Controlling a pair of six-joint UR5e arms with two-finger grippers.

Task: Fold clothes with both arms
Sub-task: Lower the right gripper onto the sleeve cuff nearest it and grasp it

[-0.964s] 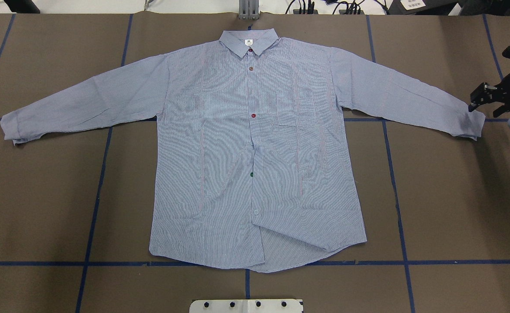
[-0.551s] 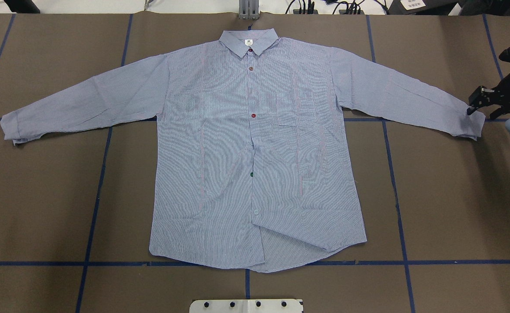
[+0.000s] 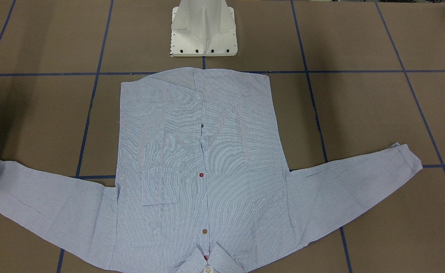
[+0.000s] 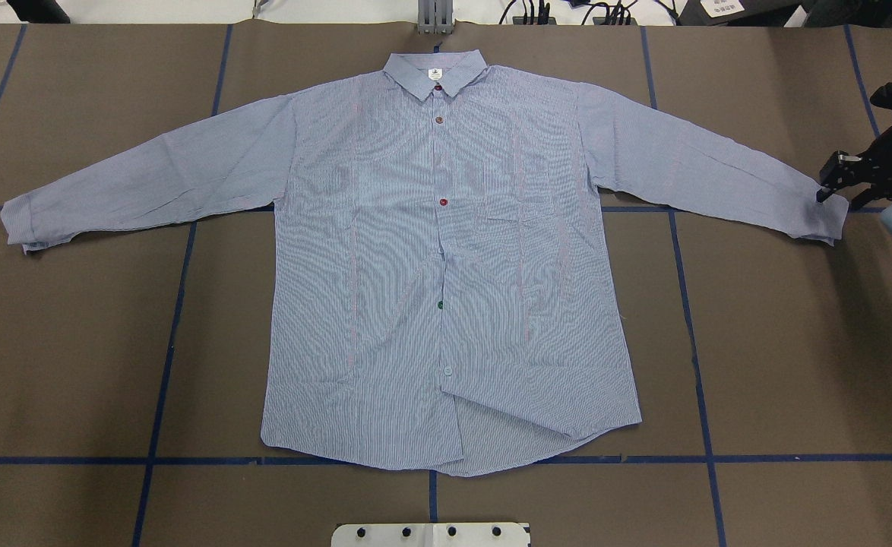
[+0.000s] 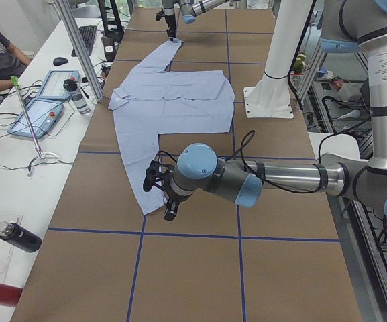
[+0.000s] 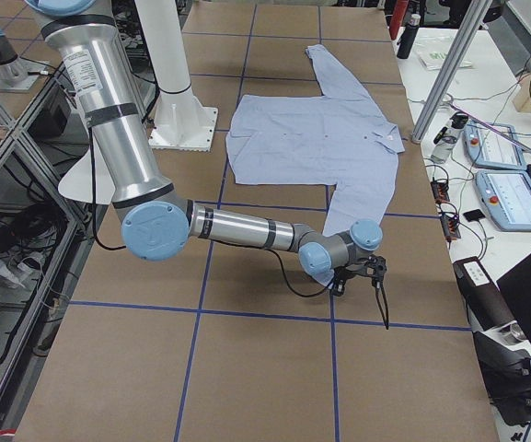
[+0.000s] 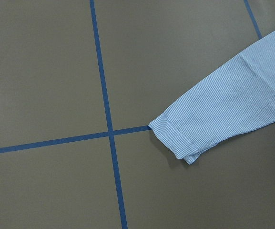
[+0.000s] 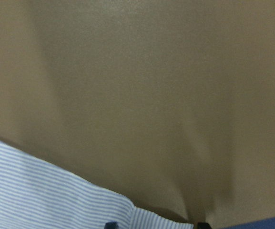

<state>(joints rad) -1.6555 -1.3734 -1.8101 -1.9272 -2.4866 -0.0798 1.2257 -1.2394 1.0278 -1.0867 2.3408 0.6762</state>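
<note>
Blue-and-white striped button-up shirt point(image 4: 385, 304), one, lies flat, front up, on the brown table point(image 4: 795, 342), two sleeves point(image 4: 150, 175) spread. Right gripper point(image 4: 839, 197) sits at one shirt cuff point(image 4: 826, 218), jaws apart; left gripper point(image 5: 159, 198) hangs by the other, wide open.

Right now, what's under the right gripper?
Below the right gripper: the edge of the shirt cuff and bare brown table. Fingertips barely show, so cloth contact can't be told; whatever lies beneath the cuff is covered.
</note>
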